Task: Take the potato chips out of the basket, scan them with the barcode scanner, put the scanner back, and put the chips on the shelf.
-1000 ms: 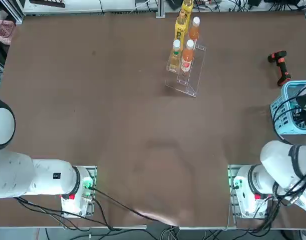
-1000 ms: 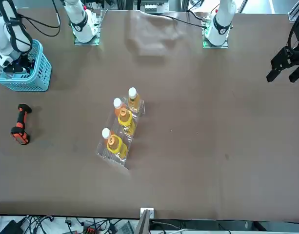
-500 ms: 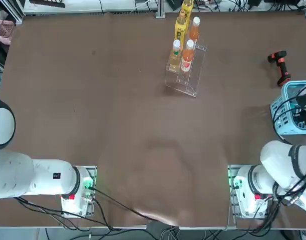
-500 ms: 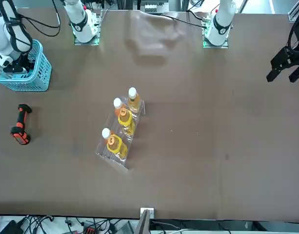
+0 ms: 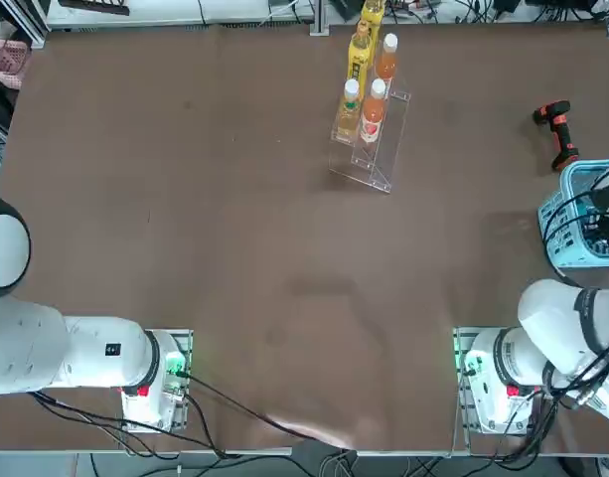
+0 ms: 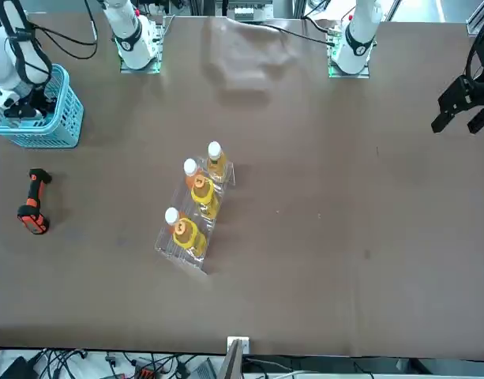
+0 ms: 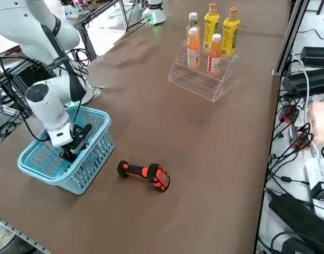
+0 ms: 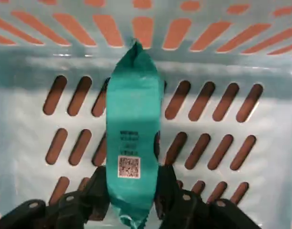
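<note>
The right gripper is down inside the basket with its fingers clenched on the lower end of the potato chips. The packet is soft and held only at one end, so it may slip or catch the basket wall when lifted. Farther away, the barcode scanner lies just beside the basket, and the shelf is nearly full of bottles

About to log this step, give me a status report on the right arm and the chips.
Right gripper down inside the basket, shut on the potato chips. Packet not lifted out. Barcode scanner beside basket. Nothing in the way.
</note>
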Robot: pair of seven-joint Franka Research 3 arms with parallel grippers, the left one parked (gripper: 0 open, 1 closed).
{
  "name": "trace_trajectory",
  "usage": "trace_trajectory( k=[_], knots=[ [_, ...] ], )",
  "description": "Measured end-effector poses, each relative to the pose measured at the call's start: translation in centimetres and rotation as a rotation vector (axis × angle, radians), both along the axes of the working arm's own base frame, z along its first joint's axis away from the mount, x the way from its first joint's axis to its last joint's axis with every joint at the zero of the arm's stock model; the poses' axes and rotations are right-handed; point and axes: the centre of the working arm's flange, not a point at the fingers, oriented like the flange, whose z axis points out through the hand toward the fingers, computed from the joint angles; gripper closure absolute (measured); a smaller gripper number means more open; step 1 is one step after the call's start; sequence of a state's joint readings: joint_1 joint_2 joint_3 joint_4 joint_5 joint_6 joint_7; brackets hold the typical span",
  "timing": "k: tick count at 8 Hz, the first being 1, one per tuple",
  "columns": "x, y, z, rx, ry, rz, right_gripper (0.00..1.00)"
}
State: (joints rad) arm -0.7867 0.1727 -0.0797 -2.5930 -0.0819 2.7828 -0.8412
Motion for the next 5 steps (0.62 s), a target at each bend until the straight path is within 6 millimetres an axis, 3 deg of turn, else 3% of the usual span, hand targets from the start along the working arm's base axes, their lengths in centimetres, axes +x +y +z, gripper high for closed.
trace_trajectory(
  k=[5],
  knots=[
    [0.6, 0.2, 4.4, -0.004, -0.005, 0.009, 0.53]
  ],
)
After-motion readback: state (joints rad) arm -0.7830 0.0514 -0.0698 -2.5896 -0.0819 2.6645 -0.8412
